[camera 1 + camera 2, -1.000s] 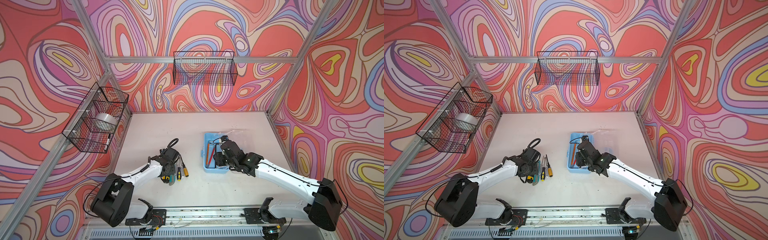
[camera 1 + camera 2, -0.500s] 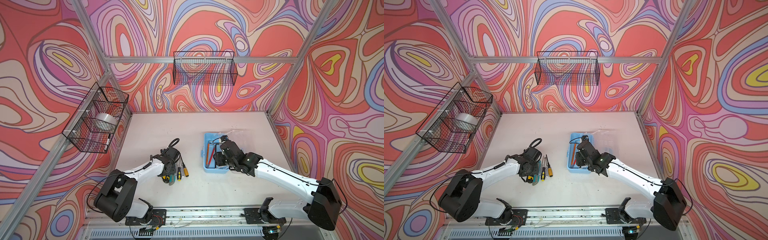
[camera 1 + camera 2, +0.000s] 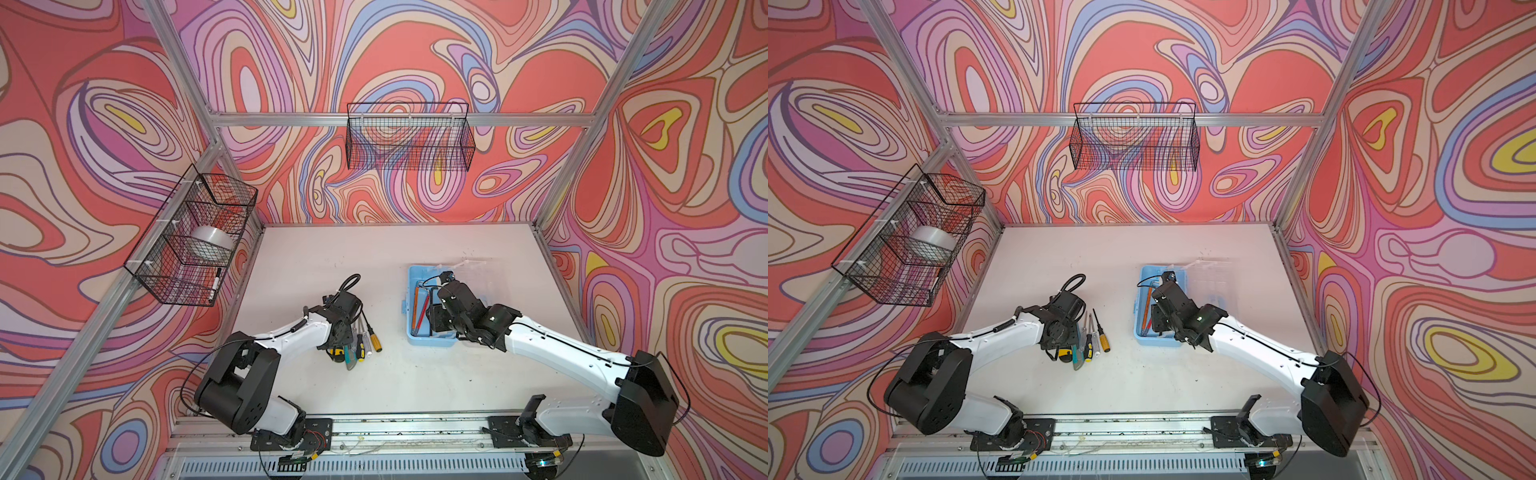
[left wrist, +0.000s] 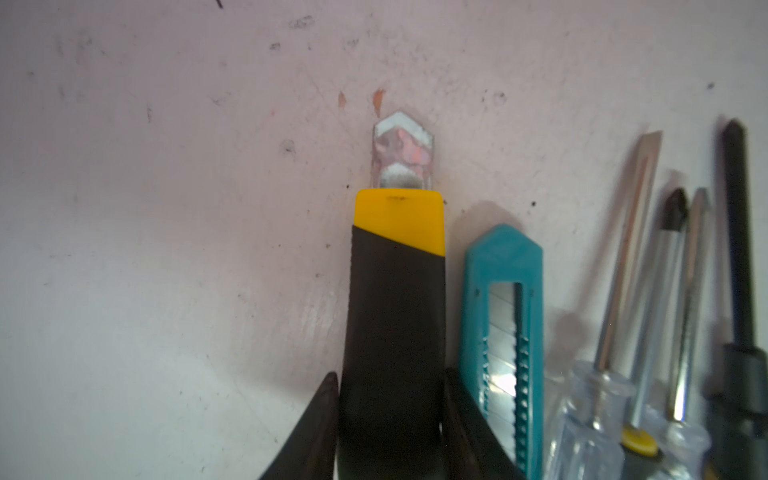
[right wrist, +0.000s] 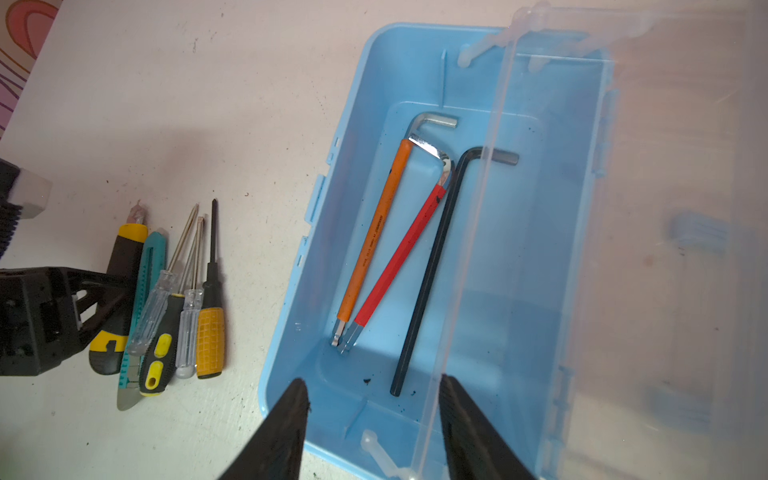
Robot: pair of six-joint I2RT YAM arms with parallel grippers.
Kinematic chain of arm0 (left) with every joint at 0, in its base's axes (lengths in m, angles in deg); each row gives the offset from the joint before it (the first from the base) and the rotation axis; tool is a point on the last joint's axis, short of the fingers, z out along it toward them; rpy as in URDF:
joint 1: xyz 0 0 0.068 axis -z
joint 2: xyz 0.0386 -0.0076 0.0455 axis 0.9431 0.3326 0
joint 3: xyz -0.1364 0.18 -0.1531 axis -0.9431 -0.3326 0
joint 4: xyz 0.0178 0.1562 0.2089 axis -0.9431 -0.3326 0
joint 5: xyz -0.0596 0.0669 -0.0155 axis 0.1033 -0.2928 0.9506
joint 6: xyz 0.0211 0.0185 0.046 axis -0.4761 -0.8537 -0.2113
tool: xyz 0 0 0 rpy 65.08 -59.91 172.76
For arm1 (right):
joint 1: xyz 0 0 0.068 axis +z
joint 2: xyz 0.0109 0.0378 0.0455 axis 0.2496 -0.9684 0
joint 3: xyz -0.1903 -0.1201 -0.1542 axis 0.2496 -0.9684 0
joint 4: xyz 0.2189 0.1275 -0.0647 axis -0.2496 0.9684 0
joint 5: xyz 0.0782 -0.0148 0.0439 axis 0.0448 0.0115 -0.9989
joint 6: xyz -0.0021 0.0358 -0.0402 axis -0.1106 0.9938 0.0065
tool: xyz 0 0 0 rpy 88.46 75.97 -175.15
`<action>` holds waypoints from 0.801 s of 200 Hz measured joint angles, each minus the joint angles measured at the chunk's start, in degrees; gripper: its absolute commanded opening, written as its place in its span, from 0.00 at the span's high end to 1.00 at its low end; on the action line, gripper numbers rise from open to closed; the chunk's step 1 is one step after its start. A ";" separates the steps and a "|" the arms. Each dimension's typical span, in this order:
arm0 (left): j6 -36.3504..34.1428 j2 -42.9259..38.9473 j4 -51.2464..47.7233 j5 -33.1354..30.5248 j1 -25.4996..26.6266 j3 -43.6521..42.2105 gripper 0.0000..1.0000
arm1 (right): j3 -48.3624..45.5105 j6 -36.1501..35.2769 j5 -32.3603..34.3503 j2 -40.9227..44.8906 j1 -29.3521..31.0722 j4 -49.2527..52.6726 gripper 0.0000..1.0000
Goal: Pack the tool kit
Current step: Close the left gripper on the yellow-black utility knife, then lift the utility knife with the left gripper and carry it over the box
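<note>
White tabletop [image 3: 374, 257]: your left gripper [image 4: 390, 374] has its fingers on both sides of the black-and-yellow knife [image 4: 395, 291], which lies flat beside the teal knife [image 4: 503, 311] and screwdrivers [image 4: 625, 249]. Your right gripper [image 5: 372, 378] hangs over the open blue case [image 5: 316, 270], fingers parted and empty. Three hex keys [image 5: 431, 266] lie inside.

Back wire basket [image 3: 409, 145], side wire basket [image 3: 178, 286] — tape roll [image 3: 211, 242] and marker [image 3: 215, 284] inside, white tabletop [image 3: 374, 253], swirl-patterned walls [image 3: 415, 50]

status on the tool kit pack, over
left gripper closing on yellow-black knife. right gripper open, empty, over case. case open, three hex keys in. teal knife tight alongside.
</note>
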 measured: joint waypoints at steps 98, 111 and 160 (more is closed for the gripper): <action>0.37 0.04 4.72 0.85 -1.01 -1.44 0.69 | 0.17 -0.79 -0.44 -3.02 -0.63 -0.24 0.46; 0.39 -0.37 4.74 1.01 -1.11 -1.64 0.71 | 0.37 -0.79 -0.48 -3.15 -0.66 -0.22 0.46; 0.33 -4.57 1.49 1.18 -1.11 -1.77 0.74 | 0.98 -0.76 -0.48 -3.28 -0.90 -0.39 0.46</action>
